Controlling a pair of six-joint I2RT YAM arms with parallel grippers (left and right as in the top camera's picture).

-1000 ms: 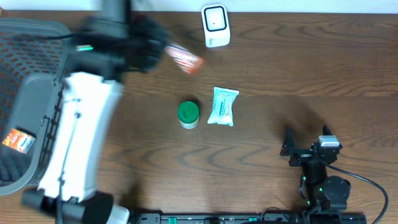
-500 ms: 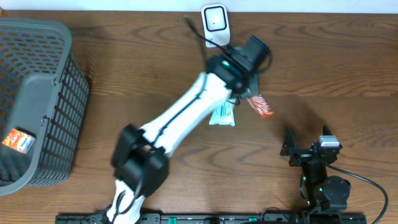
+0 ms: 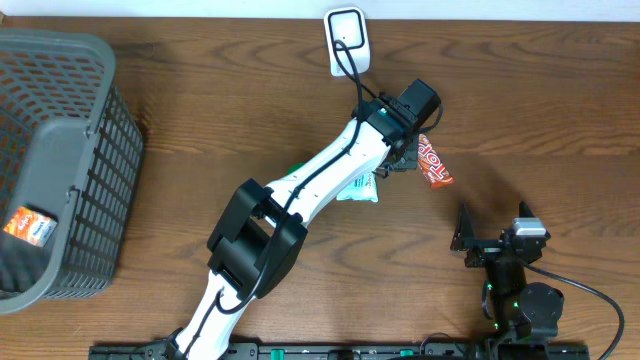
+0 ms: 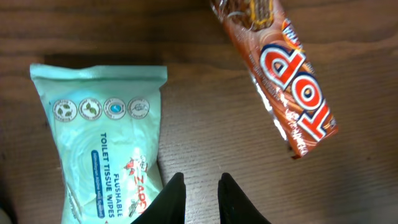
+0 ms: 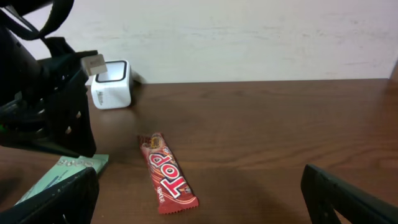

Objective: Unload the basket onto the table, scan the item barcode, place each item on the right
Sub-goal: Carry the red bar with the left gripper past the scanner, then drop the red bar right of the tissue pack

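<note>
A red "TOP" candy bar [image 3: 433,162] lies flat on the wooden table, right of the mint wipes pack [image 3: 362,188]. The left wrist view has the bar [image 4: 280,68] at upper right and the wipes [image 4: 106,143] at left. My left gripper [image 3: 402,158] hovers between them, its fingers [image 4: 173,199] shut with nothing in them [image 4: 198,200]. The white scanner [image 3: 347,40] stands at the table's back edge and also shows far left [image 5: 112,84]. My right gripper [image 3: 495,235] rests open at the front right, facing the bar [image 5: 168,174].
A grey mesh basket [image 3: 110,130] sits at the left edge with an orange packet [image 3: 28,226] inside. A sliver of a green can [image 3: 296,168] shows from under the left arm, which stretches diagonally over the table's middle.
The left arm swung from beside the basket across to the right of the wipes. The candy bar travelled with it and now lies on the table, apart from the fingers. The right arm stayed still.
</note>
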